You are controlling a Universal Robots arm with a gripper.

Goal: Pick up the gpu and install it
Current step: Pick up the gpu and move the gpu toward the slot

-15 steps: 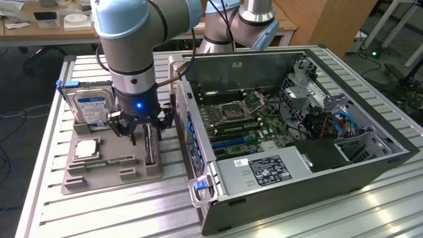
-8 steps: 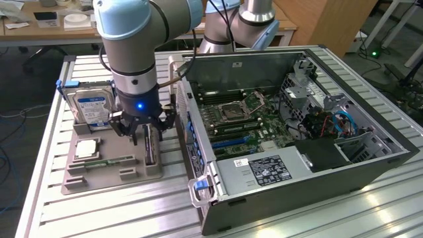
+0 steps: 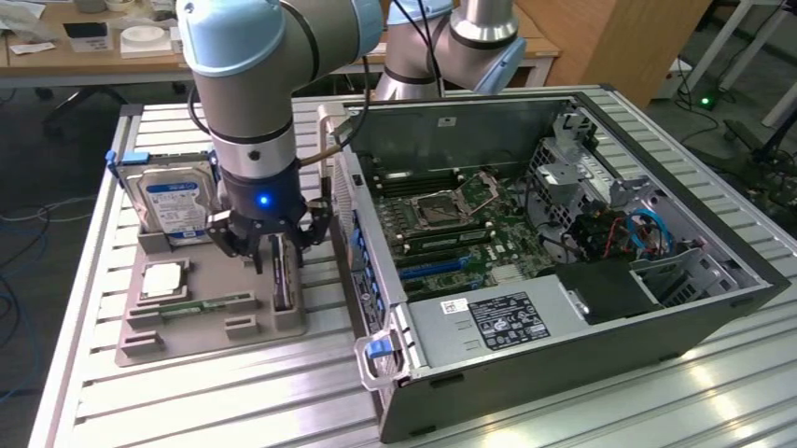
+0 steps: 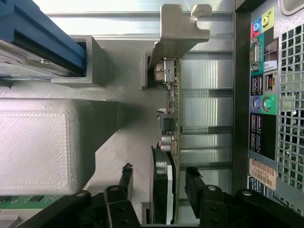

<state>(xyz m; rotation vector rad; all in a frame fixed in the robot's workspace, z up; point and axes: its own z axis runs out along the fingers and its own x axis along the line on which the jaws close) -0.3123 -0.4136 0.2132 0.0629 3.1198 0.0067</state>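
The gpu (image 3: 284,273) stands on edge in a slot of the grey parts tray (image 3: 200,336), near the exterior view's left. My gripper (image 3: 276,245) hangs straight down over it. In the wrist view the gpu (image 4: 173,114) is a thin green board with a dark cooler and a silver end bracket. My gripper (image 4: 160,172) is open, with one black finger on each side of the card. A small gap remains on both sides, so nothing is gripped.
The open computer case (image 3: 697,308) with its motherboard lies at the exterior view's right, its rear port panel (image 4: 266,95) close beside the gpu. The tray also holds a hard drive (image 3: 174,205), a processor (image 3: 163,278) and a memory stick (image 3: 205,305).
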